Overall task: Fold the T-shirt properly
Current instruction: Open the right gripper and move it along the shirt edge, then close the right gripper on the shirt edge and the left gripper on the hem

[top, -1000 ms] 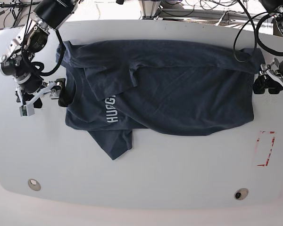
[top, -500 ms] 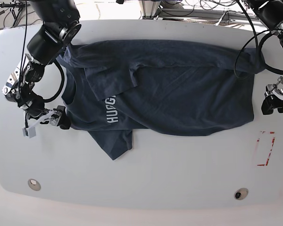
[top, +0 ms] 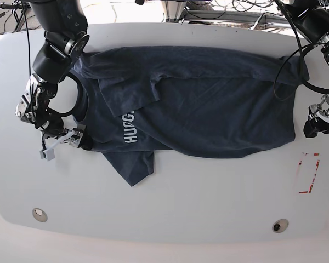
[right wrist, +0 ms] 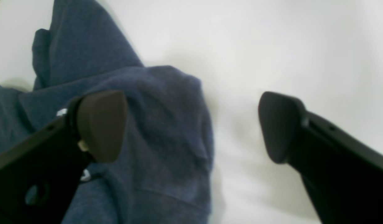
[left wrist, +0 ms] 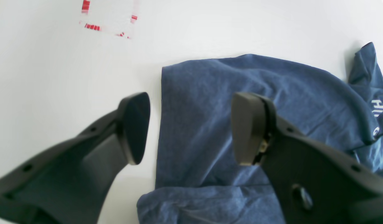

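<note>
The dark navy T-shirt (top: 197, 104) lies spread across the white table, white lettering (top: 130, 127) near its left end and one sleeve (top: 132, 164) sticking out toward the front. My right gripper (top: 66, 147) is open at the shirt's front-left corner. In the right wrist view it (right wrist: 191, 124) straddles the cloth edge (right wrist: 166, 130), one finger over fabric, the other over bare table. My left gripper (top: 318, 124) is open just off the shirt's right edge. The left wrist view shows it (left wrist: 191, 127) astride the shirt's corner (left wrist: 210, 102), holding nothing.
A red tape mark (top: 308, 172) sits on the table at the front right, also seen as a red tape mark (left wrist: 107, 18) in the left wrist view. Two round holes (top: 39, 214) (top: 280, 225) lie near the front edge. Cables hang along the back.
My right gripper has swung forward and in to the shirt's front-left corner. My left gripper has moved forward along the shirt's right edge. The shirt has stayed put.
</note>
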Controlling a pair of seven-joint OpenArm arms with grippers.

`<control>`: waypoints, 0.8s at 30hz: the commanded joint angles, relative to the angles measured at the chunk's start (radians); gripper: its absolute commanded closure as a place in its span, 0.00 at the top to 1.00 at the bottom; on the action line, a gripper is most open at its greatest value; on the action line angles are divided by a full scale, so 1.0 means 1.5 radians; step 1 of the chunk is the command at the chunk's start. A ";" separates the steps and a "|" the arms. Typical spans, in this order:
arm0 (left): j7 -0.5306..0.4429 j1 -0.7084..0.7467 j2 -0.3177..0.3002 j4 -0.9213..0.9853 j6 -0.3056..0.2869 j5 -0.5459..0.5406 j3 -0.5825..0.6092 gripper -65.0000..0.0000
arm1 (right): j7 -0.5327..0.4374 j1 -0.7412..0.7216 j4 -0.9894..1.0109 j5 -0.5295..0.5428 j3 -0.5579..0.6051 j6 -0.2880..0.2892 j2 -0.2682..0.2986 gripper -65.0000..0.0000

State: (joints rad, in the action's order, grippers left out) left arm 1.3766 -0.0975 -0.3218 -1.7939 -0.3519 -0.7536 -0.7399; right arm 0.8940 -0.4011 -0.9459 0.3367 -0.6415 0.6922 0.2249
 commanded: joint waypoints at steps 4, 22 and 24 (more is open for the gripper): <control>-0.014 -0.020 -0.010 0.030 0.000 -0.011 -0.002 0.58 | 0.003 -0.007 -0.006 0.002 0.015 0.004 -0.022 1.00; -0.062 -0.081 -0.014 0.151 0.000 0.043 -0.001 0.58 | 0.020 0.006 -0.006 0.002 0.015 0.004 -0.039 0.27; -0.083 -0.082 -0.013 0.169 0.000 0.055 -0.001 0.59 | 0.020 0.006 -0.006 0.002 0.015 0.004 -0.039 0.08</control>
State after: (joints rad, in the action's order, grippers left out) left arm 1.2888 -0.2001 -0.3233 -1.5497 -0.3515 -0.6682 -0.7414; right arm 0.9073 -0.3756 -0.9470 0.3481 -0.6209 0.7033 0.1585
